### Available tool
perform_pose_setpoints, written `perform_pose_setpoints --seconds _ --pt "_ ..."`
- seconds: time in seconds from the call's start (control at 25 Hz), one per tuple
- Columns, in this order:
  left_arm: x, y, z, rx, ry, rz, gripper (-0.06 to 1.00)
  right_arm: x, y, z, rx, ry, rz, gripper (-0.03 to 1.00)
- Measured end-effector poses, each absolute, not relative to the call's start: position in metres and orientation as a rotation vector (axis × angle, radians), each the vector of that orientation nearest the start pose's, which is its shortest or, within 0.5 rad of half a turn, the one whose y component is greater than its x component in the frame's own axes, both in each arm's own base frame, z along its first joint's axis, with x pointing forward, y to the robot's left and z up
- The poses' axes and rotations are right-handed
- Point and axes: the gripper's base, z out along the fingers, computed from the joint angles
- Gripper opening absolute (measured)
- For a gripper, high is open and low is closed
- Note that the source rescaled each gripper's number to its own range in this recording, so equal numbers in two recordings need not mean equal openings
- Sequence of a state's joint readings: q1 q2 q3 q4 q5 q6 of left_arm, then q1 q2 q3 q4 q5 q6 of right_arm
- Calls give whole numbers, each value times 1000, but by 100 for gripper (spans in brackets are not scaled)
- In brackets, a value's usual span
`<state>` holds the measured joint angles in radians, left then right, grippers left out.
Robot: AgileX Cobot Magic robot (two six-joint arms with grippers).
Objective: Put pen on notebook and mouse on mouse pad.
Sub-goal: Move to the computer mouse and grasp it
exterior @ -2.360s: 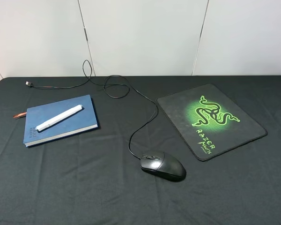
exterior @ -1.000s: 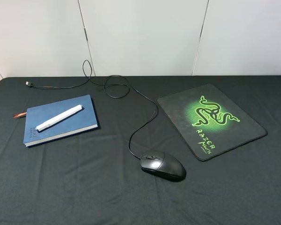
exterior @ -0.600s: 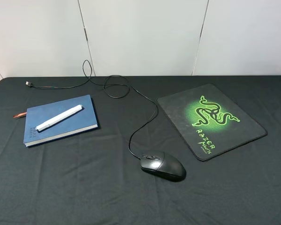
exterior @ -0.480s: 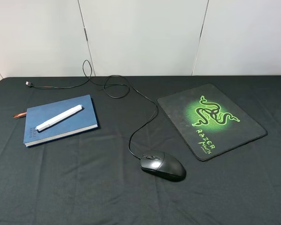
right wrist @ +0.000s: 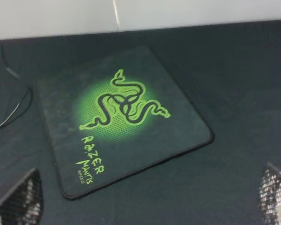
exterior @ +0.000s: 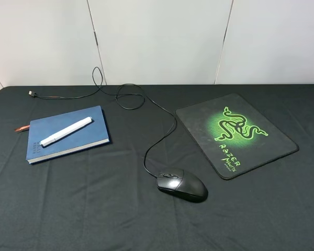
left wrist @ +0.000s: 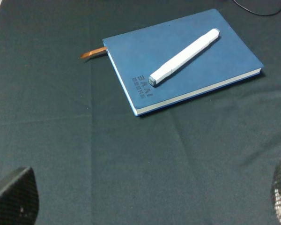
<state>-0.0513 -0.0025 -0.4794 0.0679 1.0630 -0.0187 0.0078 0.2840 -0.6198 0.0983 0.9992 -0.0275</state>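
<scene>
**Figure.** Two-arm rig over a black cloth-covered worktop point(exterior: 68, 214), part-way through the task.

- **Pen:** The slim white capped pen point(exterior: 66, 131) already lies on the blue hardcover notebook point(exterior: 91, 137). It runs diagonally across the cover, well apart from the black cloth mouse pad with the green snake logo point(exterior: 199, 123).
- **Mouse:** The glossy black wired mouse point(exterior: 182, 185) sits on the cloth near the pad's nearest corner, not touching it, so this half is judged not yet done.
- **Mouse axis:** Its long axis lies nearly in line with that corner. The wheel end and thin black cable point(exterior: 162, 137) are turned away from the pad, and the rounded tail faces it.
- **Pincers:** The left pincer point(left wrist: 147, 201) and the right pincer point(right wrist: 147, 201) are both wide and hold nothing. The right one views the pad.
- **Next move:** It calls for the right pincer to close across the mouse's narrow width, lift it with the cable slack, and set it on the pad.
</scene>
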Motion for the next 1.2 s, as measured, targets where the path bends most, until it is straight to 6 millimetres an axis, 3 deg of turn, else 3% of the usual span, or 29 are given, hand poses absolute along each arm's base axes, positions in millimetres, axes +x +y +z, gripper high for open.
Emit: perform_pose_setpoints --seconds 0.2,0.4,0.6,0.84,1.04,1.2 --pt "-3 6 272 31 2063 39 100 85 19 327 -250 2270 166 100" --pt "-3 6 272 31 2063 39 100 124 43 321 -568 2315 259 100" --pt "-3 6 272 32 2063 40 100 144 77 296 -931 2377 262 100" --pt "-3 6 272 32 2063 40 100 155 125 259 -1354 2362 177 100" --pt "-3 6 272 32 2063 40 100 159 163 221 -1572 2366 169 100" --pt "-3 6 272 32 2063 40 100 164 180 191 -1664 2411 151 100"
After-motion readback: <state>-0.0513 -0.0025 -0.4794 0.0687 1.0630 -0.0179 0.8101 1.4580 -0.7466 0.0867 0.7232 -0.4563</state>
